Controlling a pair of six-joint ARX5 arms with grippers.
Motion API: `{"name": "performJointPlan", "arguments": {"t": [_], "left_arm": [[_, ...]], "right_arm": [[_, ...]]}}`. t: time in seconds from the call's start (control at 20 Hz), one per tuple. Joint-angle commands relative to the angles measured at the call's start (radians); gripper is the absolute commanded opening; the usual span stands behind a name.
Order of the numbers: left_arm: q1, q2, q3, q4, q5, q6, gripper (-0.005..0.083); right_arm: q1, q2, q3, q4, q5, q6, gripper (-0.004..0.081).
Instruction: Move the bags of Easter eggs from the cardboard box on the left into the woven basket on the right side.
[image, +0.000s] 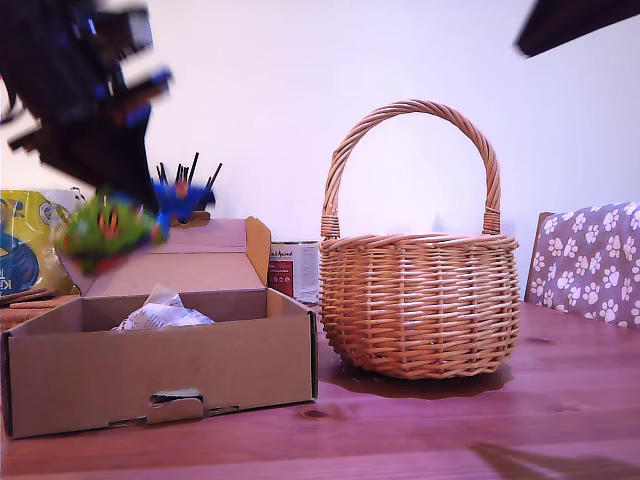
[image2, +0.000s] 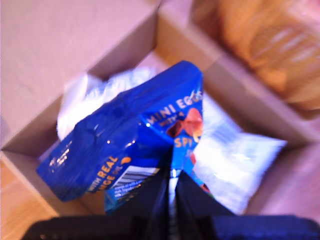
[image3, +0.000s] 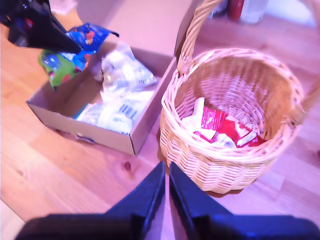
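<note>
Wooden table (image: 560, 400), blue bag (image2: 130, 145) pinched in first tool (image2: 172, 182), above cardboard box (image: 160, 370)

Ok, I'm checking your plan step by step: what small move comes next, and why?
Probably carry the blue mini-eggs bag sideways toward the woven basket. My first hand is shut on it, above the cardboard box; the red-and-white bag is already in the basket, whitish bags remain boxed.

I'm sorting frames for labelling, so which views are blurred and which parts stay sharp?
Exterior view: arm and blue bag motion-smeared, woven basket and cardboard box sharp. First wrist view: soft throughout, bag lettering partly readable. Second wrist view: mildly soft, purple tint.
</note>
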Motion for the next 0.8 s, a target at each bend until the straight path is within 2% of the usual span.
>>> {"name": "performJointPlan", "arguments": {"t": [0.0, 0.15, 0.3, 0.5, 0.75], "left_arm": [[-0.019, -0.029, -0.019, 0.007, 0.031, 0.005, -0.0019], [-0.07, -0.062, -0.019, 0.037, 0.06, -0.005, -0.0019], [-0.142, -0.06, -0.019, 0.121, 0.096, -0.025, -0.0019], [-0.27, -0.052, -0.019, 0.319, 0.126, -0.042, -0.0019], [-0.35, 0.053, -0.019, 0.603, 0.094, -0.048, -0.0019]], "right_arm": [[-0.003, -0.041, -0.071, 0.01, -0.003, -0.002, -0.0013], [-0.004, -0.163, -0.132, -0.008, 0.002, 0.01, -0.0013], [-0.004, -0.24, -0.135, -0.076, 0.027, 0.055, -0.0013], [-0.004, -0.315, -0.135, -0.126, 0.036, 0.055, -0.0013], [-0.003, -0.378, -0.135, -0.126, 0.047, 0.055, -0.0013]]}}
